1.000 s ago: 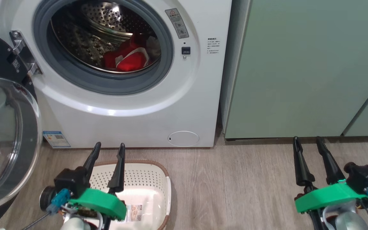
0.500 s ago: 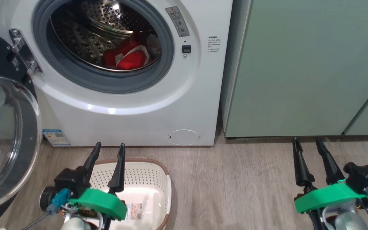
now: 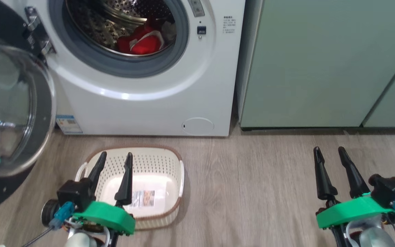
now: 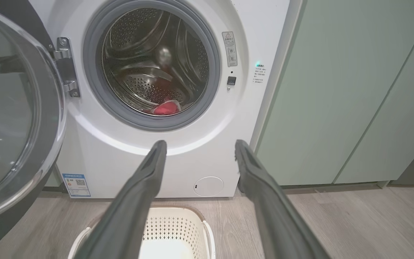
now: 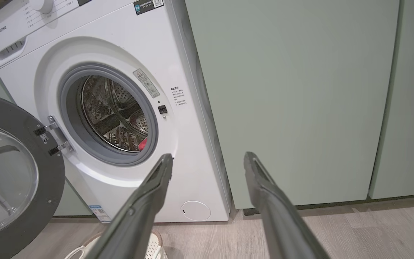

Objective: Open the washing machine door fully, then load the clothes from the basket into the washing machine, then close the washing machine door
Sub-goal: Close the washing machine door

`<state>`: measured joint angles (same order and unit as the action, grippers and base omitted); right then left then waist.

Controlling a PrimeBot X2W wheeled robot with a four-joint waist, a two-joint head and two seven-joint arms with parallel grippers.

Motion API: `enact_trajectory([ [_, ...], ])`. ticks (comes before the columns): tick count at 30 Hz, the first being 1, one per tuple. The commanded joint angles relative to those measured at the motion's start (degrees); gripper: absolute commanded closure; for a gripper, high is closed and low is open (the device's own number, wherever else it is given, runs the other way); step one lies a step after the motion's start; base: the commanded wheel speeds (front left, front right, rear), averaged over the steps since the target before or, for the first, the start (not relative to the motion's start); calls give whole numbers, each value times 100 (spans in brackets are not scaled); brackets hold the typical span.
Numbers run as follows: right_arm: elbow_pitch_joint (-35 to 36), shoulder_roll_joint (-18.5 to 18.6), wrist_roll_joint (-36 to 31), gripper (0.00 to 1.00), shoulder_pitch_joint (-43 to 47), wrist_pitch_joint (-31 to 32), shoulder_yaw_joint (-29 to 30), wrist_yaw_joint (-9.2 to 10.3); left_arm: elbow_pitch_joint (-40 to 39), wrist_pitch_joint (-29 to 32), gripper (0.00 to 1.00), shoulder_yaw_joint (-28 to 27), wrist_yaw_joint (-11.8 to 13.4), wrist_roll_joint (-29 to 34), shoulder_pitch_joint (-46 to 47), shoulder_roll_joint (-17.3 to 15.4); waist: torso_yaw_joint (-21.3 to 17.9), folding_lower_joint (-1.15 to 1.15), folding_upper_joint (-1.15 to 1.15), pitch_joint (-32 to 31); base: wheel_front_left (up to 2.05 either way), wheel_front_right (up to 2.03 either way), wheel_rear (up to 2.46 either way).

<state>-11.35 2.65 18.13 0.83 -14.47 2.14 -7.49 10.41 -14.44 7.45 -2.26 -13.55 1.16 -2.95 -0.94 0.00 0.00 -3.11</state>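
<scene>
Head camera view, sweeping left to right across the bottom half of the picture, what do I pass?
washing machine door → basket → small round white panel → right gripper

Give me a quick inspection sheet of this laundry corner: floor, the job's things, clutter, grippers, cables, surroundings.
Surface: grey wood-look floor.
Job's things: washing machine door swung open at left; red and white clothes inside the washing machine; basket on the floor before it, holding only a label.
Clutter: nothing seen.
Grippers: left gripper open above the basket; right gripper open above bare floor; neither holds anything.
Cables: thin dark wire by the left wrist.
Surroundings: pale green cabinets right of the machine.
</scene>
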Motion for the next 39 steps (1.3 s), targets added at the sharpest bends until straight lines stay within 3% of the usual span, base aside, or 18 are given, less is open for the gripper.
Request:
enact_trajectory([
  [1, 177, 24, -58, 0, -149, -53, -130, 0, -192, -56, 0, -199, 37, -18, 247, 7, 4, 0, 0, -1, -213, 213, 0],
  [15, 162, 23, -52, 0, -167, -53, -145, 0, -338, -56, 0, -199, 150, 291, 212, 7, 38, 0, 0, 34, -141, 141, 0],
  [39, 140, 23, -37, 0, -198, -53, -137, 0, -232, -56, 0, -171, 206, 268, 239, 7, 48, 0, 0, 49, 0, 0, 0],
])
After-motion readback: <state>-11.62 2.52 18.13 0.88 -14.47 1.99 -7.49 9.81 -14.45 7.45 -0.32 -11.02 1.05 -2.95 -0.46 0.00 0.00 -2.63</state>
